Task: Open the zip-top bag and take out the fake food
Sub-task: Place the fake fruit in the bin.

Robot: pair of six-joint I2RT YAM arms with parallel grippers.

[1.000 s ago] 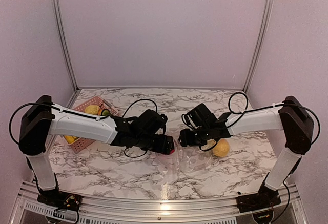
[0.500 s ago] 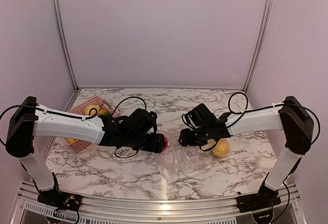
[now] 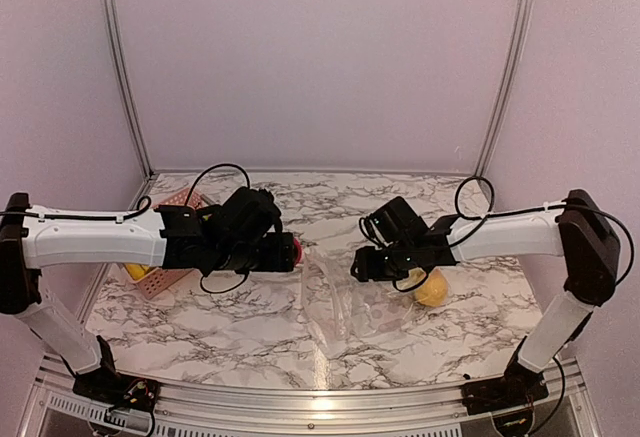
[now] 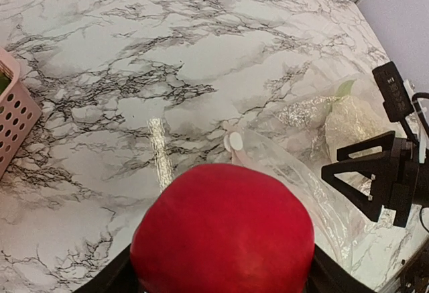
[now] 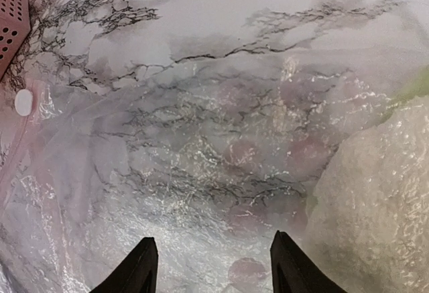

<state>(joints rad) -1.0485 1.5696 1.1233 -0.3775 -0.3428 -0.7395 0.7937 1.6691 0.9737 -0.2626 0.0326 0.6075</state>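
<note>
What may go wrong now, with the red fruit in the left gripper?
1. The round red fake fruit fills the left gripper; it may slip out before the pink basket.
2. The right gripper stands open over the zip-top bag, so nothing holds it; the bag may slide or fold over the lemon that seems still inside.

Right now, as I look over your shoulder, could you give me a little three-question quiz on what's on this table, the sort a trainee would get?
1. True or false: the left gripper is closed on a red fake fruit.
2. Where does the pink basket stand? A) by the left arm, B) by the right arm, C) on top of the bag.
3. Short answer: which yellow fruit shows through the zip-top bag next to the right gripper?

Key: 1 true. 2 A. 3 the lemon.
</note>
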